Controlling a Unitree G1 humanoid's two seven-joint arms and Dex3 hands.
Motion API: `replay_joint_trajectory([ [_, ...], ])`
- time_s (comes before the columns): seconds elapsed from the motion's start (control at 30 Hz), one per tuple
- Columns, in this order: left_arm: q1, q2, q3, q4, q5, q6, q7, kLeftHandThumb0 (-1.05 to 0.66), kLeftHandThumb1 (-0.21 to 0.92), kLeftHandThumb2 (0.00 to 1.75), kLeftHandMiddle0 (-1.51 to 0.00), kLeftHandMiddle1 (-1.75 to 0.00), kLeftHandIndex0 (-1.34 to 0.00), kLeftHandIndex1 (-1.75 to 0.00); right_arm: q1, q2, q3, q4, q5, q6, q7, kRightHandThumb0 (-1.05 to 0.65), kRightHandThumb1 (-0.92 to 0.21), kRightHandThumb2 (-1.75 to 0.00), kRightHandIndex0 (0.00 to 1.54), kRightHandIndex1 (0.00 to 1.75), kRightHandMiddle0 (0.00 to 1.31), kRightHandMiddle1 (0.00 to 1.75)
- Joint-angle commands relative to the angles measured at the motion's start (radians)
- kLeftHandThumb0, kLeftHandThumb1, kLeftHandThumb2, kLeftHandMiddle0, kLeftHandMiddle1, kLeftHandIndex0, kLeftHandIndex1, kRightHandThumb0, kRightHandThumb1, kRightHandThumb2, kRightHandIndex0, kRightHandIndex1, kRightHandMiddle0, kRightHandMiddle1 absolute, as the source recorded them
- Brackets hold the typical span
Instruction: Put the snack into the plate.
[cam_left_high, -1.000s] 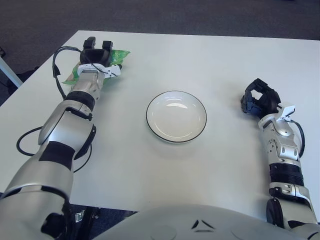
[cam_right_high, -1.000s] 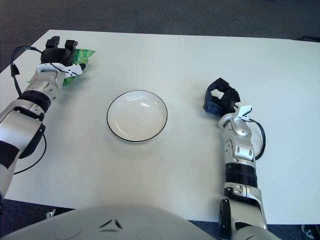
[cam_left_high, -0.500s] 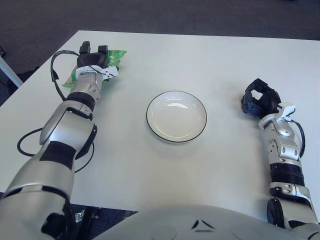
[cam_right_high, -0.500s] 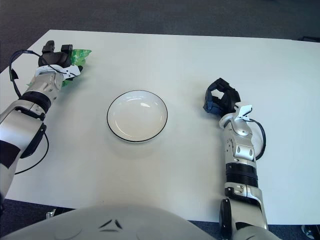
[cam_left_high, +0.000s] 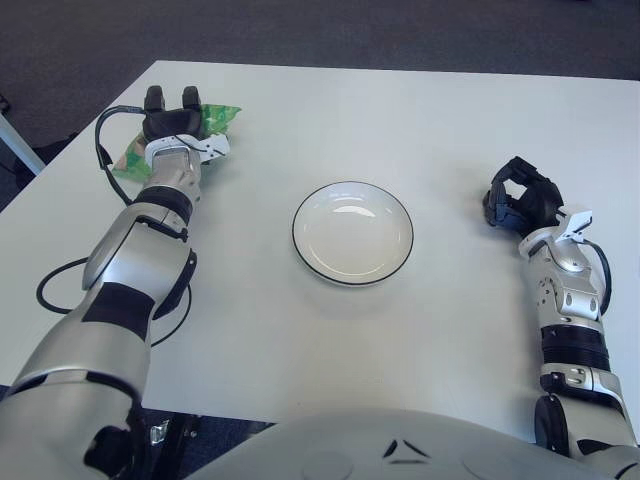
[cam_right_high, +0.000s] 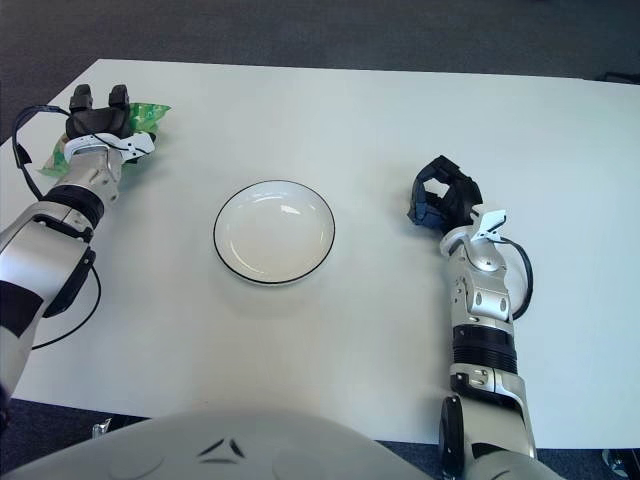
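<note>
The green snack packet (cam_left_high: 221, 118) lies on the white table at the far left corner, also in the right eye view (cam_right_high: 150, 112). My left hand (cam_left_high: 172, 110) is on top of it, covering its middle. Its fingers (cam_left_high: 154, 98) stretch out past the packet's far edge and do not close around it. The white plate (cam_left_high: 352, 233) with a dark rim stands empty at the table's middle, well to the right of the packet. My right hand (cam_left_high: 520, 198) rests on the table right of the plate, fingers curled and empty.
The table's left edge (cam_left_high: 70, 150) and far edge (cam_left_high: 400, 70) run close to the packet. A black cable (cam_left_high: 105, 150) loops beside my left forearm. Dark floor lies beyond the table.
My left hand has slid left over the packet, and the packet has shifted slightly left with it. The right hand and the plate have not moved.
</note>
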Motion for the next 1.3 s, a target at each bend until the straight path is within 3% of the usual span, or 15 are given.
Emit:
replay_joint_trajectory([
  [0.0,0.025,0.003,-0.009,0.015,0.001,0.025,0.012,-1.05,0.92,1.08,0.0,0.0,-0.01,-0.01,0.051,0.008,0.008,0.051,-0.01,0.047,0.005,-0.47,-0.36,-1.26,1.3,1.75,0.58,1.75],
  [0.37,0.05,0.005,0.011,0.018,-0.025,0.028,0.001,-1.05,0.92,1.09,-0.02,-0.01,-0.02,-0.03,0.05,0.002,0.008,0.055,-0.007,0.05,0.024,-0.47,-0.36,-1.27,1.3,1.75,0.58,1.75],
  [0.5,0.064,0.01,0.03,0.015,-0.046,0.011,0.019,-1.05,0.92,1.04,-0.01,-0.62,0.0,-0.29,0.05,0.002,0.009,0.049,-0.006,0.055,0.027,-0.47,-0.36,-1.27,1.3,1.75,0.58,1.75],
  [0.57,0.08,0.02,0.035,0.019,-0.053,-0.006,0.031,-1.05,0.92,1.02,0.0,-0.79,0.0,-0.35,0.05,0.002,0.01,0.048,-0.005,0.056,0.029,-0.47,-0.36,-1.27,1.31,1.75,0.58,1.75],
  [0.63,0.105,0.035,0.043,0.025,-0.06,-0.032,0.05,-1.05,0.92,0.94,0.0,-1.24,0.0,-0.52,0.051,0.001,0.011,0.046,-0.004,0.059,0.032,-0.47,-0.36,-1.27,1.31,1.75,0.58,1.75],
  [0.67,0.112,0.039,0.046,0.027,-0.061,-0.041,0.058,-1.03,0.92,0.88,0.0,-1.32,0.0,-0.57,0.051,0.0,0.011,0.045,-0.004,0.06,0.033,-0.47,-0.36,-1.27,1.31,1.75,0.58,1.75],
  [0.73,0.11,0.038,0.038,0.026,-0.05,-0.037,0.076,-0.93,0.87,0.73,0.0,-1.52,0.0,-0.77,0.055,-0.001,0.012,0.036,-0.001,0.065,0.041,-0.47,-0.34,-1.29,1.31,1.75,0.59,1.75],
  [0.87,0.115,0.038,0.032,0.028,-0.041,-0.032,0.093,-0.79,0.74,0.77,0.0,-1.66,0.0,-0.96,0.06,-0.002,0.012,0.025,0.001,0.073,0.049,-0.47,-0.34,-1.29,1.32,1.75,0.6,1.75],
  [0.9,0.117,0.038,0.032,0.029,-0.04,-0.031,0.099,-0.53,0.46,1.06,-0.05,-1.74,0.0,-1.2,0.061,-0.003,0.013,0.023,0.0,0.075,0.051,-0.47,-0.34,-1.29,1.31,1.75,0.6,1.75],
  [0.93,0.125,0.038,0.032,0.029,-0.038,-0.037,0.128,-0.53,0.46,1.06,-0.05,-1.74,0.0,-1.2,0.063,-0.006,0.014,0.018,0.0,0.082,0.055,-0.47,-0.34,-1.29,1.31,1.75,0.6,1.75],
  [0.97,0.131,0.038,0.032,0.028,-0.037,-0.041,0.149,-0.18,0.42,1.14,-0.24,-1.74,0.0,-1.38,0.064,-0.008,0.015,0.014,-0.001,0.086,0.059,-0.47,-0.34,-1.29,1.31,1.75,0.6,1.75],
  [1.0,0.137,0.038,0.032,0.028,-0.036,-0.05,0.171,-0.05,0.4,1.17,-0.31,-1.74,0.0,-1.45,0.065,-0.01,0.016,0.011,-0.002,0.09,0.062,-0.47,-0.34,-1.29,1.31,1.75,0.6,1.75],
  [1.07,0.142,0.038,0.032,0.028,-0.036,-0.058,0.19,-0.02,0.3,1.32,-0.53,-1.75,-0.25,-1.63,0.066,-0.012,0.016,0.009,-0.002,0.094,0.065,-0.47,-0.34,-1.29,1.31,1.75,0.6,1.75],
  [1.27,0.154,0.035,0.057,0.026,-0.061,-0.111,0.237,0.0,0.08,1.53,-0.81,-1.58,-0.58,-1.73,0.066,-0.017,0.017,0.004,-0.003,0.108,0.073,-0.47,-0.34,-1.29,1.29,1.75,0.6,1.75],
])
